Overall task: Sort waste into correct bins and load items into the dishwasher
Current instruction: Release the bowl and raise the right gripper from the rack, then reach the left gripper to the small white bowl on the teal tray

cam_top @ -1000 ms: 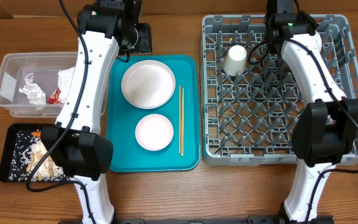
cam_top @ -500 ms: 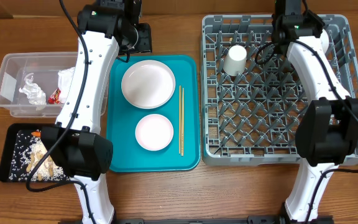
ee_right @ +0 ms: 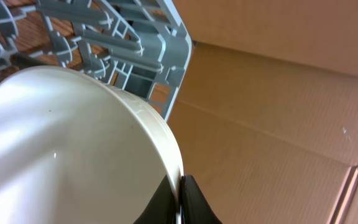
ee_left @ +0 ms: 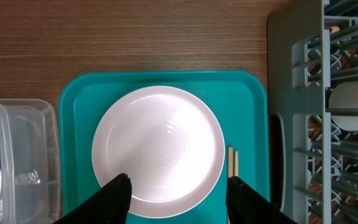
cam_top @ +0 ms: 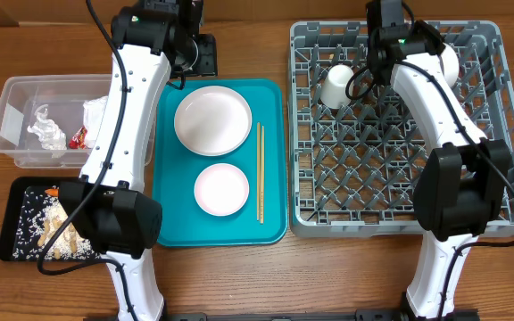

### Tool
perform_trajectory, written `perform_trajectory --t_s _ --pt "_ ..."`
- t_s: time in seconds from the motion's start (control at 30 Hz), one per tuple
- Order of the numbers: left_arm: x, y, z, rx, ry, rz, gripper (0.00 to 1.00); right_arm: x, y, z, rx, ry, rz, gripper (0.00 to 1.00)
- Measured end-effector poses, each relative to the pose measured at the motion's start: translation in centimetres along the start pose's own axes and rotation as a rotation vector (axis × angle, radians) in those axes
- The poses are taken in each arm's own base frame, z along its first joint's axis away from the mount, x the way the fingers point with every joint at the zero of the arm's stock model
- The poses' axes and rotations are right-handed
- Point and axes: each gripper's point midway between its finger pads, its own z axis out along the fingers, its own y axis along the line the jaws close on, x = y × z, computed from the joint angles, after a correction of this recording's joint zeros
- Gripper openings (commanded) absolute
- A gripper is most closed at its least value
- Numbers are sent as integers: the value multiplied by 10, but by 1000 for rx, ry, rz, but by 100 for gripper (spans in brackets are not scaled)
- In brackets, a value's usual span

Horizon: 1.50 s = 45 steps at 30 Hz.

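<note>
Rack (cam_top: 364, 178): right of the tray; cup (cam_top: 337, 86) among its back pegs.
Tray (cam_top: 239, 227): carries first bowl (ee_left: 157, 149), plate (cam_top: 214, 111), chopsticks (cam_top: 260, 174).
Tub (cam_top: 16, 125): far left, tissue (cam_top: 92, 111) inside.
Black tray (cam_top: 7, 223): front left, scraps (cam_top: 32, 227) scattered in it.
Left pincer (ee_left: 179, 198): fingers apart, above the plate's far rim.
Right pincer (ee_right: 180, 198): clamped on the second bowl's (ee_right: 61, 143) rim, above the rack's back rows.

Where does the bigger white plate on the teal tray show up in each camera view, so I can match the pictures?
Overhead: the plate lies at the far end of the teal tray, left of centre.
Left wrist: the plate fills the lower middle.
Right wrist: not in it.
Shared landmark: the grey rack, on the right in overhead, at the right edge in left wrist, upper left in right wrist.
</note>
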Motion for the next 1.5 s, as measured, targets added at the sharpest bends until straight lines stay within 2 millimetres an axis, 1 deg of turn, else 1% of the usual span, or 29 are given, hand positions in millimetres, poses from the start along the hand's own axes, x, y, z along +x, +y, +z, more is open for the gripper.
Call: perform_trajectory --t_s 0.03,0.07,0.13,0.23,0.3,0.33,0.37,0.53,0.63,0.77,0.87,0.97,1.07,1.17,1.2,1.27,1.37,1.43,1.5 --pt "0 0 0 -3 -1 0 52 2 0 0 1 7 8 8" --pt "0 1 0 -6 -1 0 52 3 1 -1 0 12 14 13" --pt "0 2 0 -9 -3 0 52 3 5 -4 -10 9 40 17" --pt "-1 2 0 -13 -3 0 52 -5 16 -12 -36 -17 56 29" --pt "-1 2 0 -13 -3 0 52 -12 24 -19 -54 -43 59 40" --pt "-1 2 0 -13 -3 0 52 -15 27 -23 -61 -57 61 46" --pt "-1 2 0 -13 -3 0 52 -19 30 -28 -69 -72 58 50" --pt "-1 2 0 -13 -3 0 52 -37 44 -51 -93 -138 54 64" --pt "-1 2 0 -13 -3 0 52 -46 52 -62 -117 -175 58 71" --pt "-1 2 0 -12 -3 0 52 -56 63 -72 -164 -217 95 72" --pt "0 2 0 -12 -3 0 53 -61 71 -76 -213 -242 146 72" --pt "-1 2 0 -12 -4 0 53 -66 83 -78 -312 -265 212 72" --pt "-1 2 0 -13 -3 0 54 -67 88 -79 -413 -282 279 72" --pt "1 3 0 -16 3 -1 57 -69 84 -81 -531 -314 383 72" --pt "3 4 0 -23 12 -2 59 -69 82 -83 -583 -330 423 72" --pt "9 9 0 -46 34 -9 59 -69 78 -91 -691 -362 494 72" --pt "16 15 -1 -78 60 -14 59 -67 63 -106 -829 -420 591 72" --pt "16 17 -1 -90 60 -14 59 -65 54 -113 -875 -444 637 72" --pt "16 18 0 -97 59 -17 59 -64 41 -125 -918 -479 679 73"
